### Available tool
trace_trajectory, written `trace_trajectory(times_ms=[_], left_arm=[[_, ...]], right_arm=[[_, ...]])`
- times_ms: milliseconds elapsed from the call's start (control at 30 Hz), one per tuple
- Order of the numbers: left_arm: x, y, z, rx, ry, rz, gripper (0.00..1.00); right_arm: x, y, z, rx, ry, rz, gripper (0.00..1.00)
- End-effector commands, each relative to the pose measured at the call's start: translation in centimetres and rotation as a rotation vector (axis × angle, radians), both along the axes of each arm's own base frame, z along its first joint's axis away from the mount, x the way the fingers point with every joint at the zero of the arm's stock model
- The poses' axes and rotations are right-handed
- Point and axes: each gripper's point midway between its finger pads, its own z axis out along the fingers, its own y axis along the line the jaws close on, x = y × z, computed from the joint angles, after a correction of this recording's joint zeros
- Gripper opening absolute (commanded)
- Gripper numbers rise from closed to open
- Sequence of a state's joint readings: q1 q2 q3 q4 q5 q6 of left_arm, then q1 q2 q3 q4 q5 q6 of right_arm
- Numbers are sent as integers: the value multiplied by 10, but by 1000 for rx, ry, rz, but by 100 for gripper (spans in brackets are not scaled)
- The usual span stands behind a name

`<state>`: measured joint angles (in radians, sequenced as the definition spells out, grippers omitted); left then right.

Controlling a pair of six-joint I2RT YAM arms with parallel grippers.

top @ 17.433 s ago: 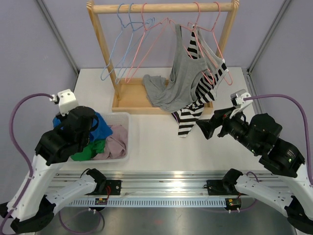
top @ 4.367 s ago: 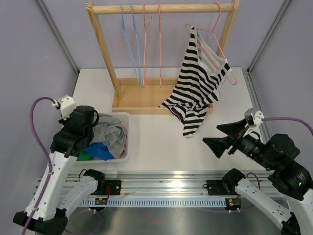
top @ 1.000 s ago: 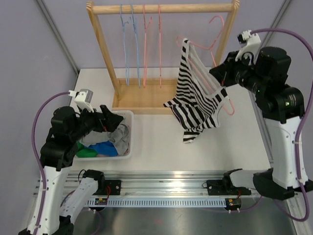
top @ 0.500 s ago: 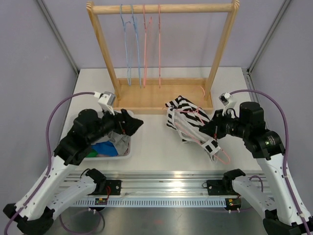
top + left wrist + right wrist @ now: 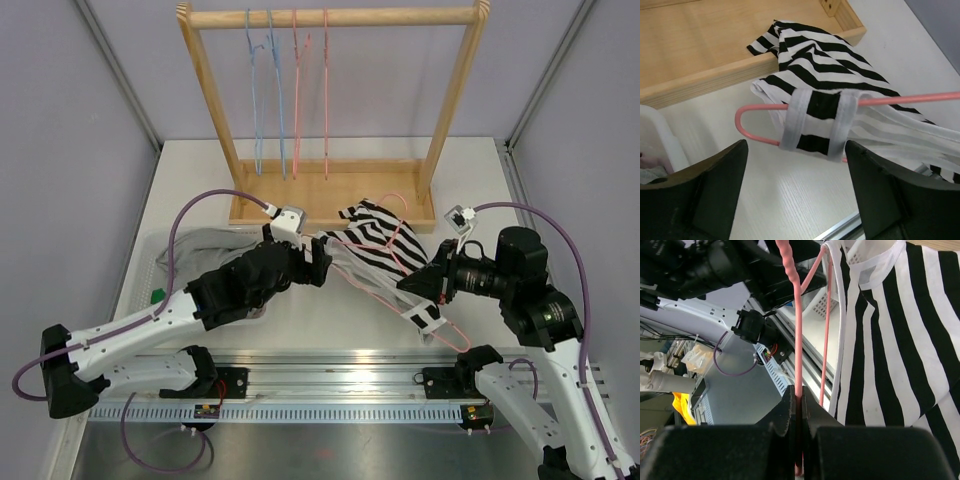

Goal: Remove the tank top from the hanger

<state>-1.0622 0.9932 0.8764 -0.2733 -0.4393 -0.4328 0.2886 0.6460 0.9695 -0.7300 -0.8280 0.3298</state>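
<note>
The tank top (image 5: 385,240) is held up above the counter (image 5: 480,180), its strap (image 5: 817,122) looping the hanger (image 5: 920,97) crosswise, dead ahead of the wide-open left pincer (image 5: 795,145). The right pincer (image 5: 799,399) is clamping the hanger's wire.

The left gripper (image 5: 320,262) now sits at frame centre rather than left, fingers spread beside the tank top (image 5: 840,70) strap on the hanger (image 5: 920,96).
</note>
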Motion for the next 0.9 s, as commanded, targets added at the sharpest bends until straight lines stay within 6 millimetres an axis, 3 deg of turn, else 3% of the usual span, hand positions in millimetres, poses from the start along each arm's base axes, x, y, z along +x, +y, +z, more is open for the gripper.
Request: trace_trajectory(times_ms=[0,67,100,200,233,367,467,500,633,767,800,867], left_arm=[[19,-4,30,-81,-97,84,78],[22,-8,26,-65,-94,80,65],[25,-7,24,-56,-93,100,45],[28,-3,19,-30,-83,136,17],[29,-2,19,-29,-80,145,1],[30,21,26,-36,-85,241,0],[31,69,32,-56,-81,461,0],[30,97,26,-35,-72,581,0],[30,145,30,-41,-56,726,0],[30,157,37,-68,-41,715,0],[30,151,39,-76,-35,667,0],[27,139,44,-109,-33,587,0]], right_arm=[[-16,5,19,57,-46,81,0],[-19,5,19,54,-47,92,0],[-20,4,21,50,-59,88,0],[-18,0,21,21,-85,63,0],[-19,-1,20,14,-86,62,0],[-13,-7,4,-54,-68,34,0],[-17,-9,-2,-89,-64,58,0],[-20,-8,2,-85,-78,71,0],[-49,-1,16,-70,-151,221,0],[-95,2,33,-10,-266,431,0],[-100,0,42,6,-302,440,0],[-91,-4,53,-4,-396,360,0]])
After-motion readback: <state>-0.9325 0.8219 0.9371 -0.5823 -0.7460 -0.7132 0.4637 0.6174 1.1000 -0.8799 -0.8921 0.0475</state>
